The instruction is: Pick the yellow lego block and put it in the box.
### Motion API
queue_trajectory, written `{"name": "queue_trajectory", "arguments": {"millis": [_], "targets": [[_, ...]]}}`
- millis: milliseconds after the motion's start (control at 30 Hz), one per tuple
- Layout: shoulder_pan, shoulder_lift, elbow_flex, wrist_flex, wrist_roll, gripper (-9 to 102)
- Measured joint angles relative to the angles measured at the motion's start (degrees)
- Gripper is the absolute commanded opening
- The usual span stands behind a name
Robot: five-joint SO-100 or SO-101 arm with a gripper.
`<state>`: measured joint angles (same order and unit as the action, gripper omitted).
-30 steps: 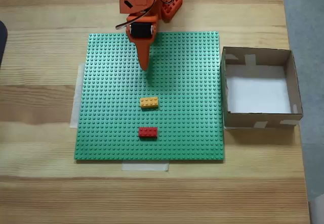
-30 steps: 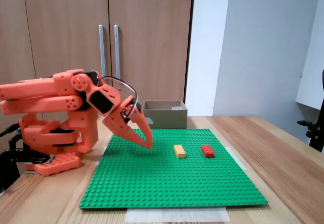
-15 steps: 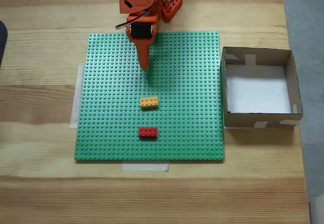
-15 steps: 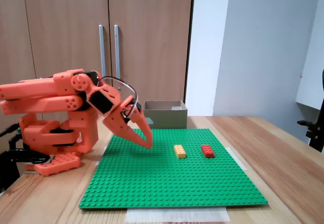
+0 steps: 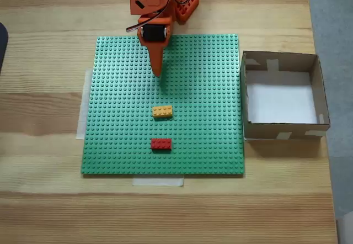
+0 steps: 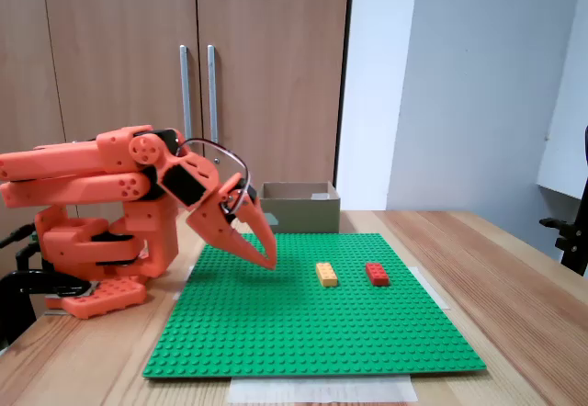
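Yellow lego block (image 5: 162,111) lies mid-baseplate (image 5: 121,133), unobstructed.

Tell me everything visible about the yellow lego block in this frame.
The yellow lego block is a small yellow-orange plastic-looking 2x4 studded brick. It lies flat, studs up, near the middle of the green baseplate, between the end effector and the red brick, touching neither. Its long side runs left to right in the fixed view from above. Nothing holds it.

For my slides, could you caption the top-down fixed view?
Orange gripper poised above green baseplate, short of yellow and red bricks; cardboard box beside.
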<state>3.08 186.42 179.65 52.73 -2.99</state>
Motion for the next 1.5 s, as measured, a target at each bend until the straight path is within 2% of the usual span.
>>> {"name": "queue_trajectory", "arguments": {"millis": [1500], "targets": [[0.0,0.0,0.0,0.0,0.0,-1]]}}
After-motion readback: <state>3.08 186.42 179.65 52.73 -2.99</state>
